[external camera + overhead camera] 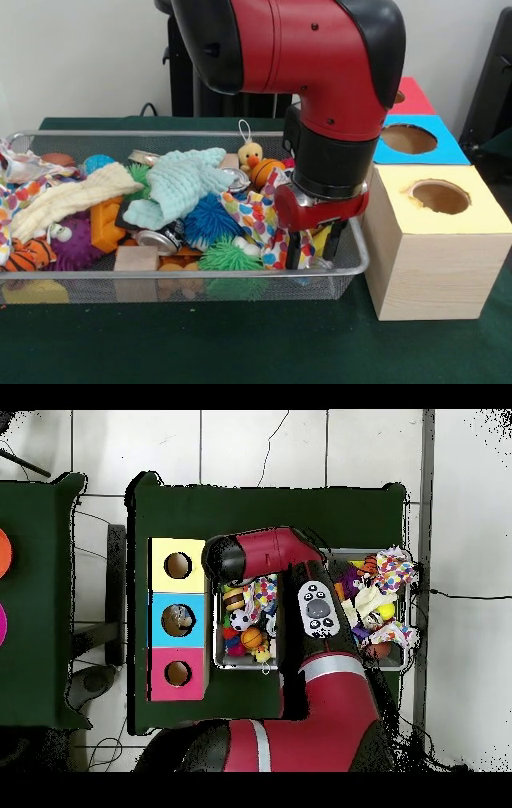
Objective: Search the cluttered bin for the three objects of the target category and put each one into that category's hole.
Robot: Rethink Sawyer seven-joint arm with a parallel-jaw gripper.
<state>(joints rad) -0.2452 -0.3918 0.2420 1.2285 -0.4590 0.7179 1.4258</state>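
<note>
Claw down in bin beside patterned cloth; grip state unclear. Looks soft, light, floppy: pinch bunched fold.

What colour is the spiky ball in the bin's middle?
Blue; the spiky ball shows best in the front view.

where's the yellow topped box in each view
Front view: the yellow topped box is at the right, nearest the camera, just beside the mesh bin's right end.
Overhead view: the yellow topped box is at the left, topmost of the three coloured boxes, left of the bin.
Shared landmark: the blue topped box sits directly next to it in both.
</note>
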